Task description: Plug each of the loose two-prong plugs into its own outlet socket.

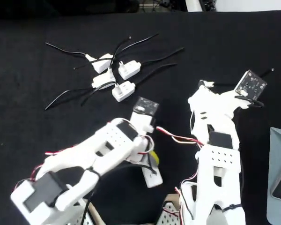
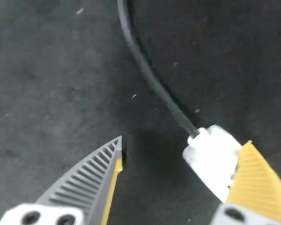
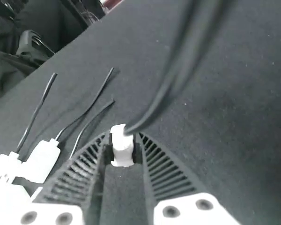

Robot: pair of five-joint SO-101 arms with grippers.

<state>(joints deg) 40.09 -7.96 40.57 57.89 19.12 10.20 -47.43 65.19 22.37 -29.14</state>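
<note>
While the right gripper (image 3: 122, 139) clamps 1 plug (image 3: 122, 152) right of the table's (image 1: 33, 42) middle, the left gripper (image 2: 182, 144) gapes, an outlet socket against its yellow finger (image 2: 255, 178); 4 white pieces (image 1: 129, 70) cluster toward the far edge, open room around.

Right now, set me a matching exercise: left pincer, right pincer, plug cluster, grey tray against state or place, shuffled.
1 left pincer
2 right pincer
3 plug cluster
4 grey tray

A shut on a white plug
B beside the right arm, at the table's edge
C open, outlet socket beside one finger
D on the black cloth ahead of the left arm

Pairs: 1-C, 2-A, 3-D, 4-B
</note>
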